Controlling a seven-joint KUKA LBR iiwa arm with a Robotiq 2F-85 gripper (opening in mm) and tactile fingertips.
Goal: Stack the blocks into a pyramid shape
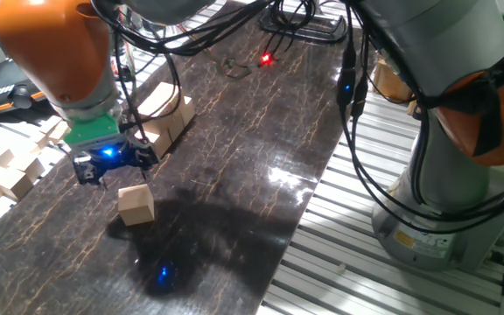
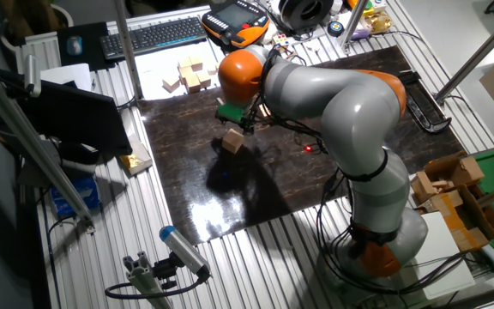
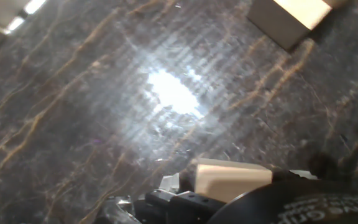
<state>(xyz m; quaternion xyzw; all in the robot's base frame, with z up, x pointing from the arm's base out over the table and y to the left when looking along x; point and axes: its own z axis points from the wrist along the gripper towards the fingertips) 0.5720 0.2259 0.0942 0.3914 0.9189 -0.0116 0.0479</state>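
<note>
A single block [image 1: 136, 204] lay alone on the dark bench [image 1: 234, 175], just below and in front of the gripper [image 1: 112, 166]. It was not touching the fingers. More blocks [image 1: 166, 118] stood in a group behind the gripper, close together on the same dark mat. In the other fixed view the lone cube appeared near the middle of the mat, under the orange wrist. A loose pile of paler wooden pieces [image 1: 11, 171] lay off the mat at its edge.

The gripper hung low over the bench with a blue light shining on it. The fingers were spread wide open, and the hand view showed only dark parts of the hand and one pale wooden shape at the bottom edge.

The block seemed to be plain unpainted wood, light tan, with flat faces and quite sharp edges. I judge it to be light and stiff, so it should not bend or break under a firm squeeze. The smooth faces may be a little slippery, so the best hold would be on two opposite side faces, near the middle, with the fingers parallel to them. The mat was glossy, with a marble-like pattern of thin golden lines, and it reflected the lamps strongly. A cube could slide on it if pushed from the side.
</note>
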